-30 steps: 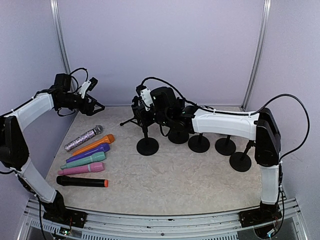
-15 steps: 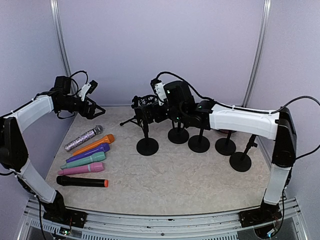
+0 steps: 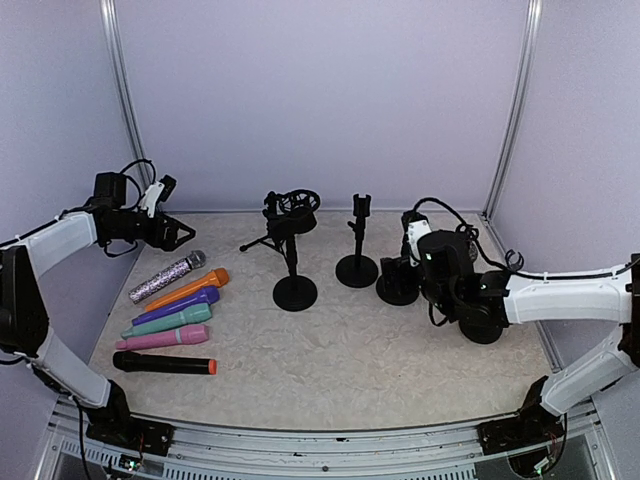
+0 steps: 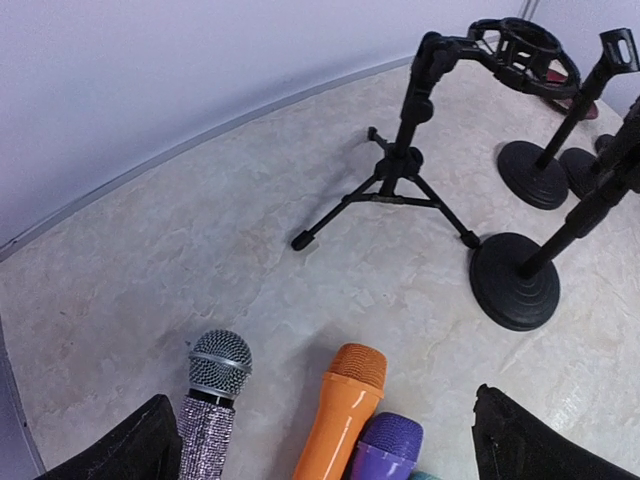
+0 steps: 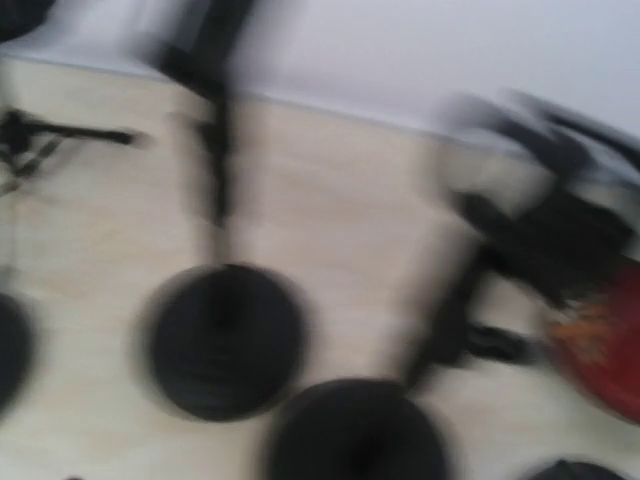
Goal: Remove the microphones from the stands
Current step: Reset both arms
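We see six handheld microphones lying side by side on the marbled beige tabletop [image 3: 380,350] at the left, all well apart from the stands. From far to near they are a silver glitter-covered microphone [image 3: 167,276], an orange microphone [image 3: 186,289], a purple microphone [image 3: 178,306], a teal microphone [image 3: 168,320], a pink microphone [image 3: 162,339] and a black microphone with an orange tip [image 3: 165,365]. No microphone that we can see sits in a stand.

The left gripper [image 3: 180,232] hovers above the far left corner of the table, over the heads of the glitter and orange microphones. Its black fingers [image 4: 130,450] are spread wide with nothing between them.

Near the middle, a low black tripod stand [image 4: 400,170] carries a round black shock-mount ring [image 4: 525,50] on its arm. Just near of it is a black pole stand on a round base [image 3: 295,292], and to its right a second round-based black stand topped by a clip [image 3: 357,268]. More black round bases [image 3: 481,326] sit further right, partly behind the right arm.

The right gripper [image 3: 410,258] is held up over those right-hand bases. Its wrist view is smeared, but its fingers are wide open. A dark red object [image 4: 578,100] lies beyond the ring; we cannot tell what it is.
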`<state>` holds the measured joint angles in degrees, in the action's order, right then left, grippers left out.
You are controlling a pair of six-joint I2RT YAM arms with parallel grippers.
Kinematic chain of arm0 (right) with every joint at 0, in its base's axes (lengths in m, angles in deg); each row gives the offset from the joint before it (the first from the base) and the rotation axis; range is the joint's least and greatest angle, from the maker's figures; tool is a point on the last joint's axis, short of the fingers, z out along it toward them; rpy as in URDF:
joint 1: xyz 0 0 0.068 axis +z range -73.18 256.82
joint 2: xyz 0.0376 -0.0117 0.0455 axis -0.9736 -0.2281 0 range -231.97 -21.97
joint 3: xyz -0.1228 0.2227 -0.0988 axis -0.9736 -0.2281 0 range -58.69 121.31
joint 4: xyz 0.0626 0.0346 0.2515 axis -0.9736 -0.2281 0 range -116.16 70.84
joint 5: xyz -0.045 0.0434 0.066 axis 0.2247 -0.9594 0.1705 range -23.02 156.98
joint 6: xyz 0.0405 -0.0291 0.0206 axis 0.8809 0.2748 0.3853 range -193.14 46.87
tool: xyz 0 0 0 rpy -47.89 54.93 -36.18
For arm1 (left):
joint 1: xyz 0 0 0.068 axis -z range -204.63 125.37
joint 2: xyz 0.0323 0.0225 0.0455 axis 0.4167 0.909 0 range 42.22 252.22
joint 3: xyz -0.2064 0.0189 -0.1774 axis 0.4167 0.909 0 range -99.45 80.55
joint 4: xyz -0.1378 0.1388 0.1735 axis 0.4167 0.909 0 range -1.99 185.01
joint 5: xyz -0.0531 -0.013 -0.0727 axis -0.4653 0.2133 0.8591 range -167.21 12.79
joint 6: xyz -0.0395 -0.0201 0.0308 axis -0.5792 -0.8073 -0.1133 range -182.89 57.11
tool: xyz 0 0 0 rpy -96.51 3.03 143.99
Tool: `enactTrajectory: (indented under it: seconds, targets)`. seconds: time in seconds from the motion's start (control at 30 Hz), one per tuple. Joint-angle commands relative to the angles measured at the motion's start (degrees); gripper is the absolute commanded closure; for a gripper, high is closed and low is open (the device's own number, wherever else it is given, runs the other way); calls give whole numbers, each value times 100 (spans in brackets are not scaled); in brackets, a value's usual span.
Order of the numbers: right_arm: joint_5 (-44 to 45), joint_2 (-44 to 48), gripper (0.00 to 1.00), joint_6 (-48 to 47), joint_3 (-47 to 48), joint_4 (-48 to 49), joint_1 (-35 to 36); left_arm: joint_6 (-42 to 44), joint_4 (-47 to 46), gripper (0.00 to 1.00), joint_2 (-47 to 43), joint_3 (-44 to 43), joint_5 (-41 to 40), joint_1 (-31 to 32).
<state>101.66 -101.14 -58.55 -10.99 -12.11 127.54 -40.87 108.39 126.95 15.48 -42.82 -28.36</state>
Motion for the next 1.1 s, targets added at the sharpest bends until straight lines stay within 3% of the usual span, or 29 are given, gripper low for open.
enactTrajectory:
  seconds: [0.0,0.1,0.23,0.4,0.47,0.67,0.93,1.07]
  targets:
    - [1069,738,0,-1314,-1665,2890,-467,-439,-1205,1,-241,504,-745,-87]
    - [1413,793,0,-2265,-2526,4463,-804,-625,-2048,1,-297,1048,-908,-197]
    - [1831,658,0,-2049,-2542,4198,-1359,-1020,-3500,1,-368,1891,-908,-337]
    - [1754,417,0,-2309,-2997,5425,-2173,-1505,-5007,1,-130,2649,-926,-348]
    - [1222,418,0,-2386,-3150,5841,-2552,-1612,-5329,1,92,2740,-947,-348]
    - [-85,139,0,-2157,-3490,6258,-3513,-1739,-5678,1,378,2687,-976,-340]
    - [-849,-563,0,-2036,-3769,7253,-4030,-2061,-5607,1,60,3016,-1289,-552]
    - [-968,-979,2,-2058,-3788,7771,-4144,-2257,-6274,1,44,3590,-1210,-592]
